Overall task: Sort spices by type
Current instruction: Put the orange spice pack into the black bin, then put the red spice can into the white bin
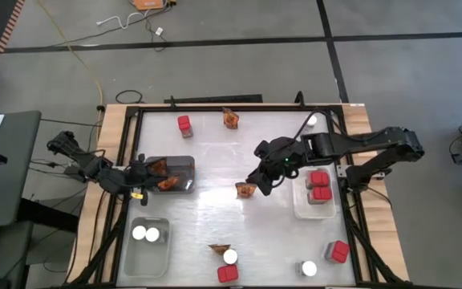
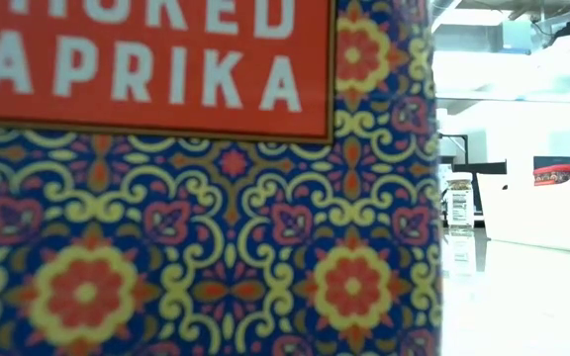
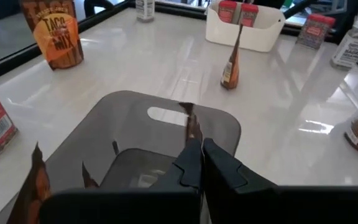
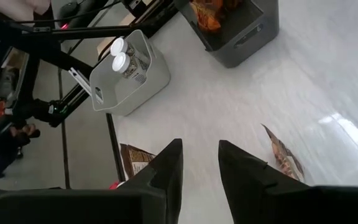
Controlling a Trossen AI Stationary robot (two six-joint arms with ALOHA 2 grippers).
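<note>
Left hand [image 1: 144, 181]: over the grey tray [image 1: 184, 163] at the desk's left side, fingers pinched tight on a thin orange-brown packet [image 3: 192, 127] held above the tray interior. More packets [image 1: 164, 183] inside the same tray.

Right hand [image 1: 257, 181]: above the middle of the desk [image 1: 207, 217], fingers [image 4: 166, 171] parted narrowly, nothing between them. One packet [image 1: 244, 189] on the desk just beside this hand.

White tray [image 1: 305, 209] at right: two red boxes [image 1: 318, 185] inside. Clear tray [image 1: 155, 257] at near left: two white-lidded jars [image 1: 145, 234] inside.

Loose items on the desk:
- far side: red box [image 1: 184, 124], packet [image 1: 231, 119], jar [image 1: 310, 121];
- near side: packet [image 1: 218, 249], jar [image 1: 230, 257], red box [image 1: 227, 274], jar [image 1: 308, 268], red box [image 1: 339, 251].

Readable writing:
- "TACO MIX" on an upright orange packet [image 3: 59, 34] in the left wrist view.
- "APRIKA", below a cropped line ending "OKED", on a red label of a patterned box [image 2: 196, 237] filling most of the low view.
- Label text on the small jar [image 2: 460, 203] behind that box: too small to read.
</note>
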